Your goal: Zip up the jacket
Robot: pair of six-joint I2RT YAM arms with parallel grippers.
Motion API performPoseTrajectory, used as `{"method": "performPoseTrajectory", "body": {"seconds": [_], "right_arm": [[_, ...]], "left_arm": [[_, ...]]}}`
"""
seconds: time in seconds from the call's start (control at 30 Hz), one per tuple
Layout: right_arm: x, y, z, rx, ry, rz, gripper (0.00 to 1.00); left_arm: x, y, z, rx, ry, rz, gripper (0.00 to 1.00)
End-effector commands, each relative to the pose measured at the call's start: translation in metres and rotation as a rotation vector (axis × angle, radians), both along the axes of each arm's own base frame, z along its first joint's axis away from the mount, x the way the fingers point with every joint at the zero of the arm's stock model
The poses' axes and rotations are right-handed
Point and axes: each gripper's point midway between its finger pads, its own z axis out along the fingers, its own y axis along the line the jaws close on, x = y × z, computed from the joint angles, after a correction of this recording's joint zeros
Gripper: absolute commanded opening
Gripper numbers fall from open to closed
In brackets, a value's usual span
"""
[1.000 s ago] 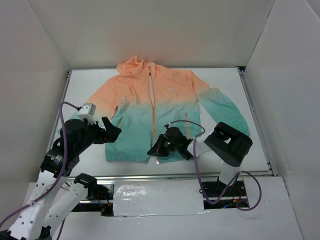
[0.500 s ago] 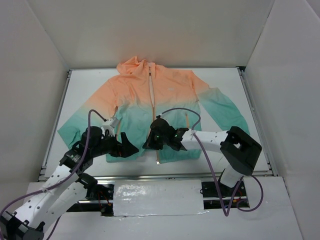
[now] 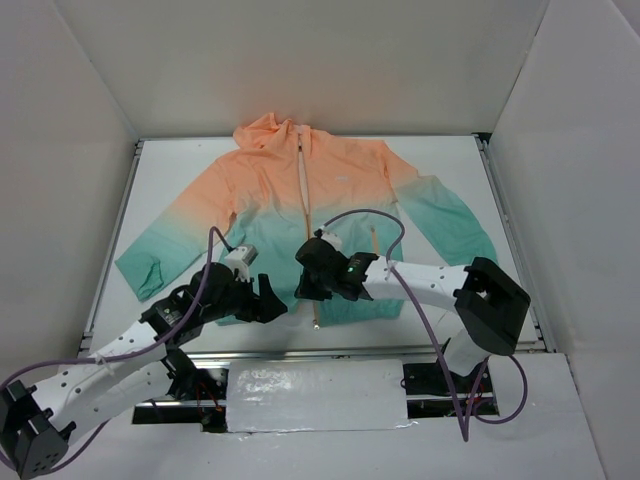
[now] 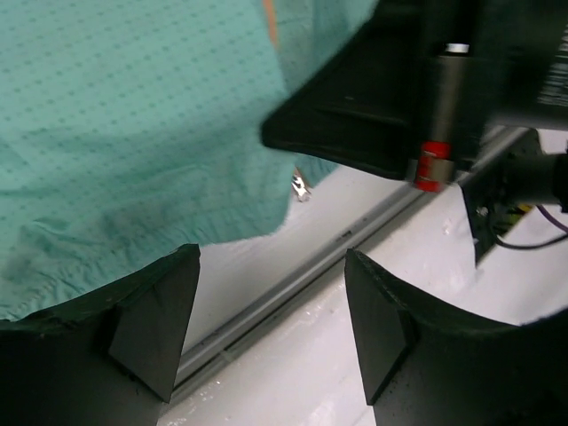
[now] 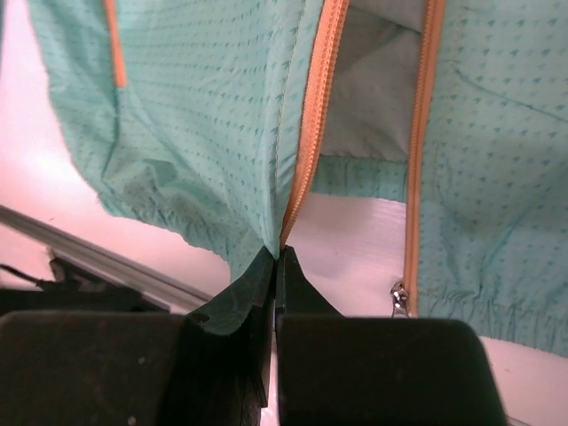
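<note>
The jacket (image 3: 330,190) lies flat on the white table, hood at the far side, orange on top and teal at the hem. Its front is parted at the bottom, with two orange zipper tapes in the right wrist view. My right gripper (image 5: 277,257) is shut on the bottom end of one tape and the teal hem (image 5: 195,106) beside it. The metal zipper slider (image 5: 399,297) hangs at the bottom of the other tape. In the top view the right gripper (image 3: 303,285) is at the hem's middle. My left gripper (image 4: 271,328) is open and empty, just left of it (image 3: 272,298), over the table's near edge.
A metal rail (image 3: 350,352) runs along the table's near edge, with a shiny taped strip (image 3: 315,395) below it. White walls stand on three sides. The right arm's purple cable (image 3: 370,215) loops over the jacket. The right gripper's black body (image 4: 399,89) shows close ahead in the left wrist view.
My left arm has swung right and toward the table's near edge, from the jacket's lower left body to the hem's middle. My right gripper has risen a little at the hem's zipper end.
</note>
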Motion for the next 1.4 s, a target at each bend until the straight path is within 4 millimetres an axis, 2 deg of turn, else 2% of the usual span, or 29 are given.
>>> {"method": "performPoseTrajectory", "body": {"seconds": [0.0,0.1,0.37,0.53,0.8,1.13,1.23,1.37], "right_arm": [[0.000,0.000,0.027,0.032,-0.064,0.025,0.00],[-0.004,0.001,0.027,0.040,-0.062,0.048,0.00],[-0.004,0.004,0.026,0.031,-0.065,0.065,0.00],[-0.004,0.007,0.032,0.034,-0.079,0.075,0.00],[-0.006,0.010,0.030,0.031,-0.075,0.089,0.00],[-0.008,0.013,0.030,0.044,-0.072,0.095,0.00],[-0.007,0.012,0.032,0.048,-0.075,0.091,0.00],[-0.009,0.012,0.034,0.053,-0.078,0.096,0.00]], "left_arm": [[0.016,-0.001,0.005,-0.020,-0.055,0.062,0.78],[0.013,-0.011,0.003,-0.053,-0.054,0.013,0.73],[0.009,-0.030,0.007,-0.123,-0.066,-0.079,0.69],[0.013,-0.029,-0.003,-0.087,-0.052,-0.073,0.65],[0.016,-0.032,-0.015,-0.070,-0.030,-0.071,0.53],[0.017,-0.034,-0.024,-0.060,-0.018,-0.081,0.54],[0.017,-0.034,-0.028,-0.053,-0.015,-0.082,0.46],[0.016,-0.034,-0.032,-0.052,-0.009,-0.083,0.44]]}}
